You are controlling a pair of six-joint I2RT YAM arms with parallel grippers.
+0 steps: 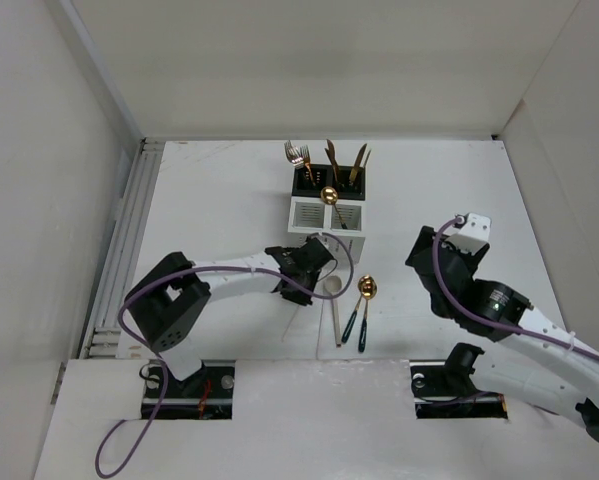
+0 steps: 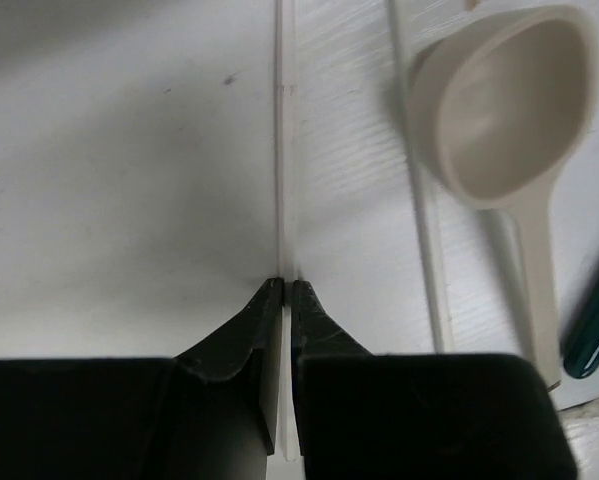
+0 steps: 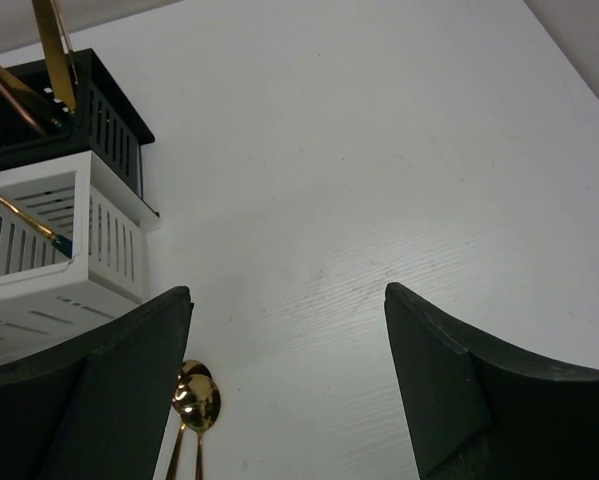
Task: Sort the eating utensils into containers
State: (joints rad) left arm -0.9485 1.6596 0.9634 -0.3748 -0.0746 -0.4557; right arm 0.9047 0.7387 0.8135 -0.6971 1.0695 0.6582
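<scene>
though closed, left gripper (image 2: 286, 287) near cream spoon (image 2: 507, 115)

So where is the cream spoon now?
In the top view, the cream spoon lies on the table in front of the white box, between the left hand and the two gold spoons.

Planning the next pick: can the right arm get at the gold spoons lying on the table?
Probably yes: the right gripper hangs open close to the gold spoons, with nothing between them.
</scene>
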